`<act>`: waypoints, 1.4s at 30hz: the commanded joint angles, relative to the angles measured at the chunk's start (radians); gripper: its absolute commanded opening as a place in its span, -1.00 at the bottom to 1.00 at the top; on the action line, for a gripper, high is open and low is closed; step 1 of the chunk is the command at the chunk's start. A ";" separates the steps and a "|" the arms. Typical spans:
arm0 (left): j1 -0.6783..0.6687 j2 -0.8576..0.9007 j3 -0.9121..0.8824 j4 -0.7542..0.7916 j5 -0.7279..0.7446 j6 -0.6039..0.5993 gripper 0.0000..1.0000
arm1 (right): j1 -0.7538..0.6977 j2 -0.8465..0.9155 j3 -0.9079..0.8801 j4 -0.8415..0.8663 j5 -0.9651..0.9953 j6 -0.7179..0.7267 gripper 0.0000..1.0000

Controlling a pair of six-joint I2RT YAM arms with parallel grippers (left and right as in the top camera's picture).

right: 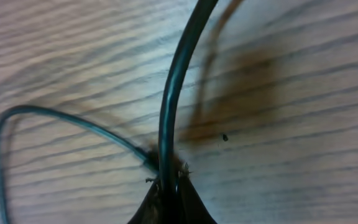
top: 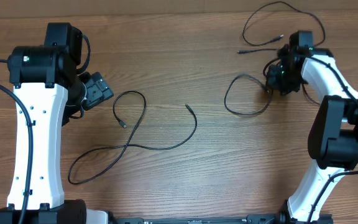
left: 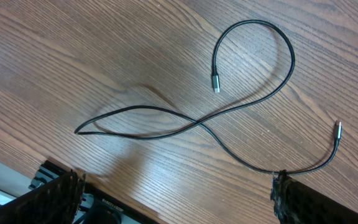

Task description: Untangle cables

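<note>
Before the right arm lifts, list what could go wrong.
1. The right jaws are shut on a cable right where a second strand meets it. Lifting may drag both and tighten the loop.
2. The other cable crosses itself, so a pull on one end could cinch that crossing into a knot.
</note>
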 commanded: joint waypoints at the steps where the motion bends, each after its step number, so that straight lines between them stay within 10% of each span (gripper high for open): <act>1: 0.000 0.002 -0.005 0.001 0.002 0.005 0.99 | -0.001 -0.011 -0.050 0.043 0.009 0.047 -0.92; 9: 0.000 0.002 -0.005 0.001 0.002 0.005 0.99 | -0.001 -0.011 -0.050 0.091 0.010 0.098 -0.88; 17: 0.000 0.002 -0.005 0.001 0.002 0.005 0.99 | -0.014 -0.012 0.209 -0.104 0.009 0.098 0.07; 22: 0.000 0.002 -0.005 0.001 0.001 0.005 0.99 | -0.015 -0.012 0.376 -0.228 0.009 0.098 0.28; 25: 0.000 0.002 -0.005 0.001 0.002 0.005 0.99 | -0.014 -0.012 0.397 -0.258 -0.023 0.098 0.25; 30: 0.000 0.002 -0.005 0.001 0.002 0.005 0.99 | -0.014 -0.012 0.372 -0.303 -0.108 0.098 -0.56; 42: 0.000 0.002 -0.005 0.001 0.002 0.005 0.99 | -0.014 -0.011 0.198 -0.232 0.053 0.147 -0.46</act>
